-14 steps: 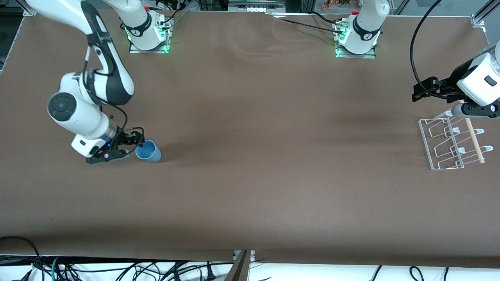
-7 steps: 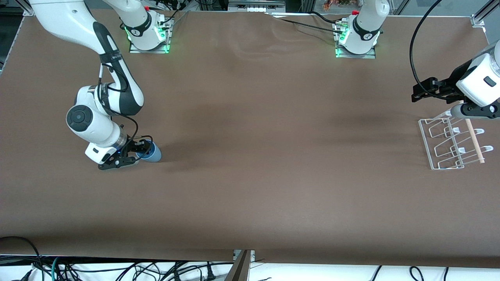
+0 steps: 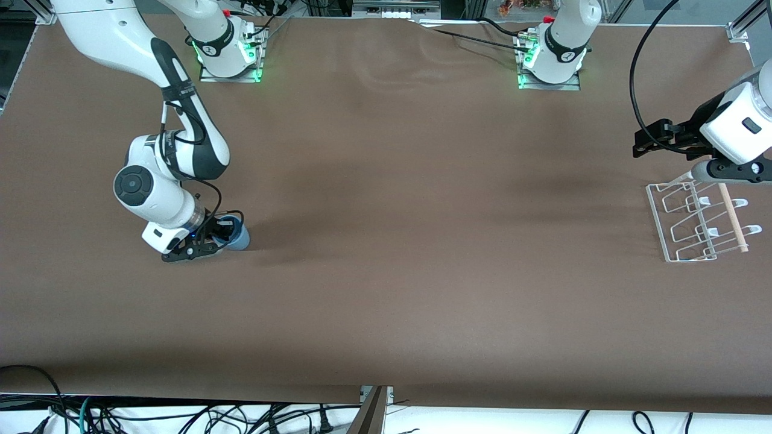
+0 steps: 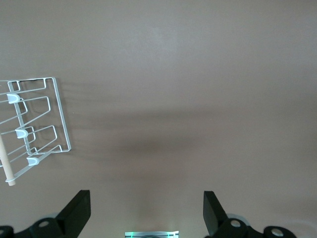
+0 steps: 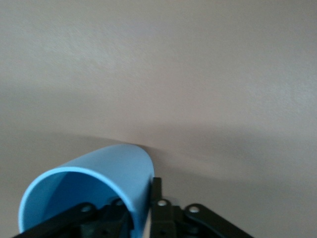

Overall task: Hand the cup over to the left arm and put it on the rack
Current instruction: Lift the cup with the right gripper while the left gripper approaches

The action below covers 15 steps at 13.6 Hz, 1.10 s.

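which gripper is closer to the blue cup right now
Right. The right gripper is at the cup, which stands upright, one finger inside its rim and one outside. The left gripper waits open near the rack, at the table's left-arm end.

right claw (image 3: 216, 239) at cup (image 3: 236, 236), rack (image 3: 693, 220) apart

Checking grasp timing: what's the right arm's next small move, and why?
Probably close the right claw on the cup: the cup stands upright on the table, and the wrist view shows one finger inside the rim, one outside the wall. The left claw waits open beside the rack.
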Each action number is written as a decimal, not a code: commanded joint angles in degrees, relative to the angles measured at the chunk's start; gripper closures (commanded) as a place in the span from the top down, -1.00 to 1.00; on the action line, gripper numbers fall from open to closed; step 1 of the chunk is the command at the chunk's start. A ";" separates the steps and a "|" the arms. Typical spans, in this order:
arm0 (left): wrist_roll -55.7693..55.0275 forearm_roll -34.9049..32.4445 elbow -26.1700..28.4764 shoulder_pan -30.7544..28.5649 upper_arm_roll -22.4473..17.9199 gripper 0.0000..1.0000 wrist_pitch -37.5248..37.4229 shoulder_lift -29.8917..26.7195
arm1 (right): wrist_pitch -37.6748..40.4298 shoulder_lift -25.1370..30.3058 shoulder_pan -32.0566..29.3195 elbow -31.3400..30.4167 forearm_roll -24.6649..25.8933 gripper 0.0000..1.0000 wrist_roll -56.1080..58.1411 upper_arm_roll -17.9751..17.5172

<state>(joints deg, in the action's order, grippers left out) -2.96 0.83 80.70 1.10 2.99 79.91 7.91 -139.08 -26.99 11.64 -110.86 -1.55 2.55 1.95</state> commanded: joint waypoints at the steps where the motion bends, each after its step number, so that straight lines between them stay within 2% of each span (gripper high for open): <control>1: 0.06 -0.39 -1.33 0.57 -0.18 1.00 -1.07 0.52 | 3.27 -0.08 1.54 3.71 -2.04 -1.00 -3.07 -0.71; 5: 0.68 3.82 -0.28 -0.13 -0.27 1.00 -1.42 0.96 | 18.28 -0.08 2.24 15.12 -7.76 -1.00 -10.96 -4.49; 7: 9.94 5.83 1.30 -0.31 -0.35 1.00 -0.63 1.75 | 22.61 -0.34 5.39 20.14 -7.94 -1.00 -17.90 -4.94; 8: 14.95 7.15 1.56 -0.40 -0.36 1.00 -0.54 2.28 | 23.23 -0.43 7.41 21.64 -8.99 -1.00 -22.20 -5.02; 11: 26.22 12.51 3.32 -0.66 -0.36 1.00 1.03 2.89 | 22.98 -2.53 12.43 26.47 -21.70 -1.00 -34.33 -5.02; 13: 34.74 17.95 4.81 -0.75 -0.44 1.00 2.00 3.77 | 22.45 -4.63 15.85 29.90 -26.03 -1.00 -41.98 -5.02; 15: 45.01 18.94 5.43 -0.66 -0.18 1.00 4.63 4.82 | 20.01 -7.71 18.93 34.38 -30.24 -1.00 -51.11 -5.11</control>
<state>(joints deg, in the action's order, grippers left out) 32.93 17.81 84.85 0.71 2.70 82.39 12.42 -118.14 -30.48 28.32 -82.87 -28.17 -41.37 -3.48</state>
